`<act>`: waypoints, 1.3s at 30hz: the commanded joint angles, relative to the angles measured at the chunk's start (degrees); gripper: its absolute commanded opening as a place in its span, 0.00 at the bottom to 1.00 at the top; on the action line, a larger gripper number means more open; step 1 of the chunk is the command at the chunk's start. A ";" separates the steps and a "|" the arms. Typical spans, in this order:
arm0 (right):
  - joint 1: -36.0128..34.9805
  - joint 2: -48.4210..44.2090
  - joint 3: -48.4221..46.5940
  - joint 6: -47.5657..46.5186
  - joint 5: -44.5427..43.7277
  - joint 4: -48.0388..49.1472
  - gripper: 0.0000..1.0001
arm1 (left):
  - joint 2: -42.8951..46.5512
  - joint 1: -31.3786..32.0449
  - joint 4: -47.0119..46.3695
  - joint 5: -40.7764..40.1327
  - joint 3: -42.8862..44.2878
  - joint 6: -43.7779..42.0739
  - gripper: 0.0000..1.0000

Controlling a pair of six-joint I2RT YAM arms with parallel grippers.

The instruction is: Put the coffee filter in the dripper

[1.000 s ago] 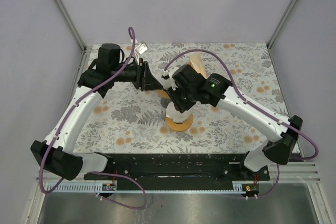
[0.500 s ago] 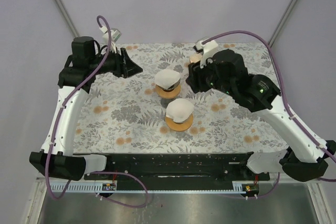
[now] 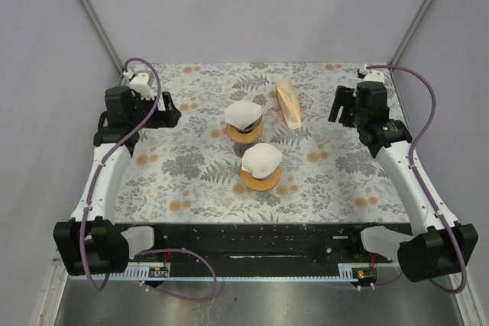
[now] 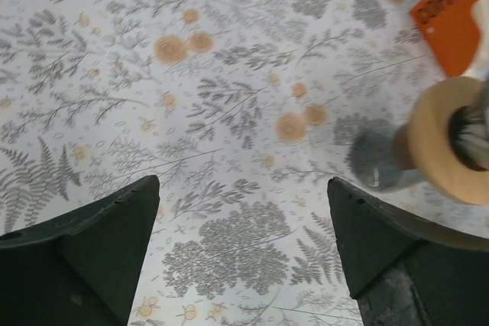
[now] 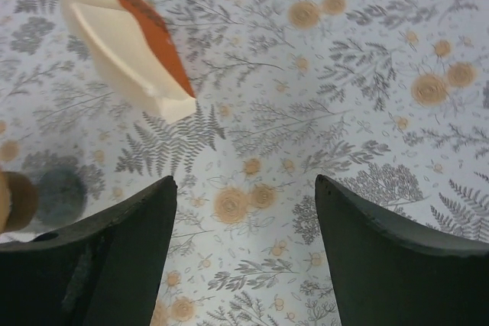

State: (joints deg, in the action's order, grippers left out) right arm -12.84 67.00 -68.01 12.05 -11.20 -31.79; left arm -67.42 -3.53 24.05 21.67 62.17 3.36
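Two drippers on round wooden bases stand mid-table. The far dripper (image 3: 244,132) holds a white coffee filter (image 3: 244,114). The near dripper (image 3: 260,179) holds another white filter (image 3: 262,158). My left gripper (image 3: 172,109) is open over the cloth at the left, well apart from them. In its wrist view the left gripper (image 4: 243,185) is empty, with a wooden dripper base (image 4: 447,150) at the right edge. My right gripper (image 3: 335,106) is open at the right. The right gripper (image 5: 244,181) holds nothing.
A cream and orange pack of filters (image 3: 289,103) stands on edge to the right of the far dripper, also in the right wrist view as the pack (image 5: 126,43). The floral tablecloth (image 3: 191,173) covers the table. Grey walls and frame posts close the sides and back.
Both arms have drawn back from over the drippers to the table's left and right sides. Both grippers have opened wider. The far dripper with its filter has come into view.
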 commanded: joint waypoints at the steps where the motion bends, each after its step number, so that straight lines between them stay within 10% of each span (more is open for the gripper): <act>1: 5.01 -2.75 7.61 3.76 -0.13 12.78 0.84 | 2.03 -1.39 -16.29 -9.80 -8.19 -3.00 0.97; 4: 8.09 -3.63 13.50 4.38 -1.01 17.98 0.99 | 1.94 -2.27 -23.77 -9.81 -14.69 -3.00 0.99; 19: 10.82 -5.13 33.28 1.13 -4.44 44.08 0.99 | 0.10 -2.80 -57.61 -13.32 -37.82 1.39 0.99; 39: 10.73 4.01 51.57 -2.82 -8.57 80.03 0.99 | -3.68 -2.80 -68.61 -15.26 -42.75 -0.45 0.99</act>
State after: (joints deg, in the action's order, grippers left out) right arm -2.24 69.25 -18.68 10.83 -17.26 35.46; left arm -70.57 -6.07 -38.48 7.20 19.97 3.84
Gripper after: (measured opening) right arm 0.993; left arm 0.987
